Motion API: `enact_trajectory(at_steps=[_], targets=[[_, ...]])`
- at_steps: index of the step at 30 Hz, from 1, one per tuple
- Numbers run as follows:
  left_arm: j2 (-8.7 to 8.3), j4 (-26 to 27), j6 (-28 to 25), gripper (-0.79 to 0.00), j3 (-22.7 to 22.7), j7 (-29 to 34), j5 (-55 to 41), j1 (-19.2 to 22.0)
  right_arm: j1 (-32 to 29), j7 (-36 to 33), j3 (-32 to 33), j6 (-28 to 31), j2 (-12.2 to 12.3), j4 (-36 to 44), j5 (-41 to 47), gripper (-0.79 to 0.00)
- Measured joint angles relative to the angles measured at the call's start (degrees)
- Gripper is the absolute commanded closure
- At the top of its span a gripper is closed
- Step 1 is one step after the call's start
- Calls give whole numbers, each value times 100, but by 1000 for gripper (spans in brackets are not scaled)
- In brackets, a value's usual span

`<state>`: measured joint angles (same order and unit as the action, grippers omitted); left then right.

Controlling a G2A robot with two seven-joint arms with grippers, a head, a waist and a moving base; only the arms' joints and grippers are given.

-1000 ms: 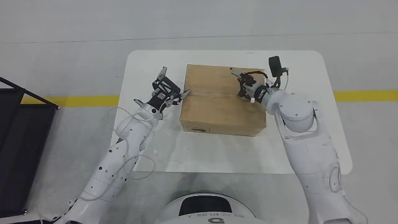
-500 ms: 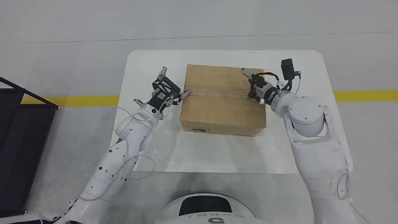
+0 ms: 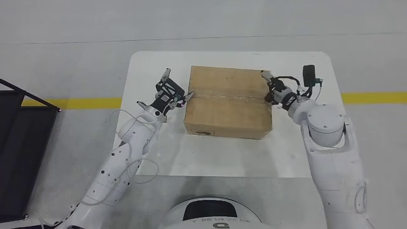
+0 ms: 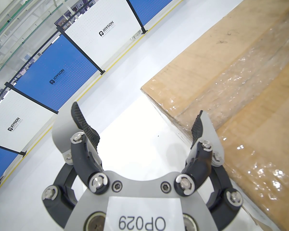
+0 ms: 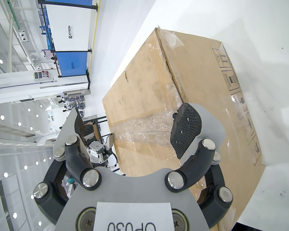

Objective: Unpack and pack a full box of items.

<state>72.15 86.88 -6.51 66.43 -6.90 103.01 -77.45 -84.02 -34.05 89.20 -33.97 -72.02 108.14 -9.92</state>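
Plainly, the taped box lies between left tool and right tool.

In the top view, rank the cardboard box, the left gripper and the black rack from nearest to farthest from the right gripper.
Measured from the right gripper:
1. The cardboard box, directly beside it; the gripper sits at the box's right end.
2. The left gripper, across the box at its left end.
3. The black rack, far off at the view's left edge.
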Motion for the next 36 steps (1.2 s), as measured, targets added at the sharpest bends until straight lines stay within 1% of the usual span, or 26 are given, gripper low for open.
enact_trajectory(at_steps=[7, 19, 22, 25, 28, 32, 36], targets=[[0, 0, 0, -785, 0, 0, 0, 0, -119, 74, 203, 93, 28, -21, 211, -785], [0, 0, 0, -785, 0, 0, 0, 0, -351, 497, 657, 450, 37, -130, 885, -785], [0, 0, 0, -785, 0, 0, 0, 0, -451, 774, 764, 573, 22, -84, 1072, -785], [0, 6, 11, -785, 10, -2, -10, -3, -620, 1216, 859, 773, -11, 27, 1297, -785], [-10, 93, 203, -785, 171, -61, -101, -49, -832, 1767, 938, 1122, -60, 173, 1568, -785], [-44, 294, 562, -785, 571, -176, -288, -198, -1159, 2505, 954, 1472, -123, 387, 1775, -785], [-76, 479, 828, -785, 974, -168, -489, -389, -1315, 2655, 965, 1624, -142, 481, 1897, -785]])
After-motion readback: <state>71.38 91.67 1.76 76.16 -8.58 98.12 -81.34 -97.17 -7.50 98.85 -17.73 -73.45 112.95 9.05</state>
